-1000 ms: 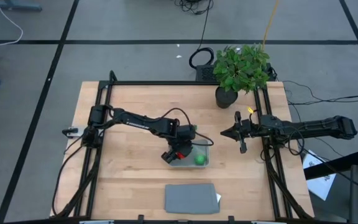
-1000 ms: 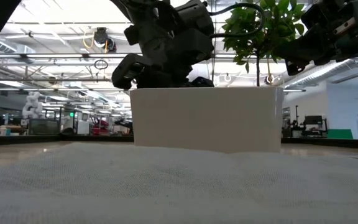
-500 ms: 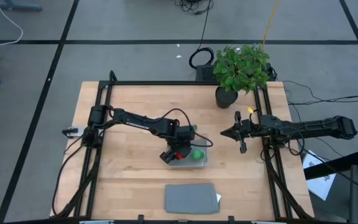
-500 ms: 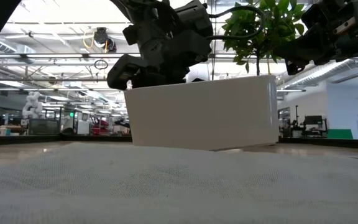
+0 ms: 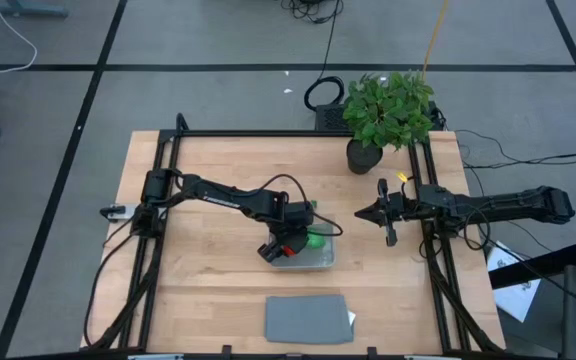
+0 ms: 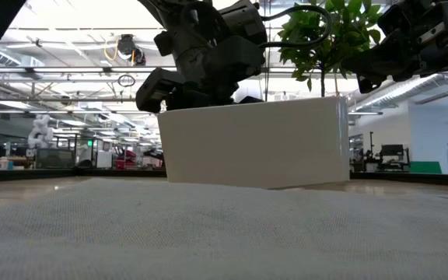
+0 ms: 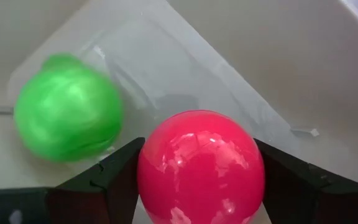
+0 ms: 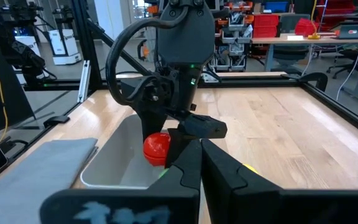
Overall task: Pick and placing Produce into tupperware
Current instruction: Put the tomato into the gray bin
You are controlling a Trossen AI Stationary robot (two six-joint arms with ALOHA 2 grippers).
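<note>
My left gripper [image 5: 286,246] reaches down into the tupperware [image 5: 320,261], a shallow clear container near the table's middle, and is shut on the red round piece [image 7: 199,165]. The green round piece [image 5: 315,238] lies on the container floor beside it [image 7: 67,115]. In the low view the tupperware [image 6: 255,144] sits slightly tilted, its right end a little raised. My right gripper [image 5: 360,213] hovers shut and empty to the container's right. A small yellow piece [image 8: 248,168] lies on the table near it. My left gripper pinches the red round piece between its two fingers [image 7: 114,180], one on each side of the ball [image 7: 160,155]. The fingers come from above, slanting down into the container. The ball hangs at about rim height [image 8: 156,148]. Whether the gripper touches the container wall, I cannot tell.
A flat grey cloth [image 5: 308,318] lies near the table's near edge. A potted leafy plant [image 5: 388,110] stands at the far right corner. Black rails [image 5: 168,200] run along both sides of the table. Bare wood lies to the left of and beyond the container.
The tupperware has tipped: it stood level a second ago, then its right end in the low view rose, and it has since settled partway back. The green piece has rolled across the container floor toward the table's far side. My left gripper has stayed shut on the red piece.
</note>
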